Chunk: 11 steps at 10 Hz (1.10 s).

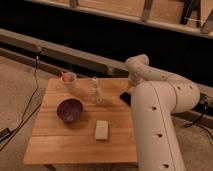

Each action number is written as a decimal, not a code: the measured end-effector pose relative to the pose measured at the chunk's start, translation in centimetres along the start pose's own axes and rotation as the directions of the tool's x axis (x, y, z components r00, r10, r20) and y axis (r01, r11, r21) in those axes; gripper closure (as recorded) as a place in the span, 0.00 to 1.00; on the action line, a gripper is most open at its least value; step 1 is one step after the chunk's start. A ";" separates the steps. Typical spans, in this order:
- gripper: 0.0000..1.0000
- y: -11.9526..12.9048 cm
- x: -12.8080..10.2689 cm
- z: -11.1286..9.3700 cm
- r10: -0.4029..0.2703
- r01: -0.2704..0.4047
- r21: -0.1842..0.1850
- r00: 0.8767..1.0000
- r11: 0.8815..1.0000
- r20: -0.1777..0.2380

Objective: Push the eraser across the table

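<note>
White arm (156,117) casing hides much of the gripper (132,86), which hangs low at the far right of the bench (55,145), just beside the black eraser (124,97). Open or closed, I cannot tell. That low stance suits a sideways shove. Leftward stand a clear bottle (95,91), a purple bowl (69,110) and a cream block (102,129), likely obstacles.

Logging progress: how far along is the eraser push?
Done: the gripper sits low beside the small flat black eraser, at the right edge of the light-wood plank table. In hand: lining up or contact, hard to tell. Left: the whole push across; eraser sits at that edge.
</note>
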 end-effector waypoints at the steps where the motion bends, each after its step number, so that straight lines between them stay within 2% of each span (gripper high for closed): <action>1: 0.35 -0.1 0.2 0.1 -0.002 0.002 0.003 1.000 1.000 -0.004; 5: 0.35 -0.4 1.0 0.1 -0.010 0.010 0.005 1.000 1.000 -0.020; 11: 0.35 0.1 4.6 -1.4 -0.057 0.057 -0.010 0.996 0.998 -0.062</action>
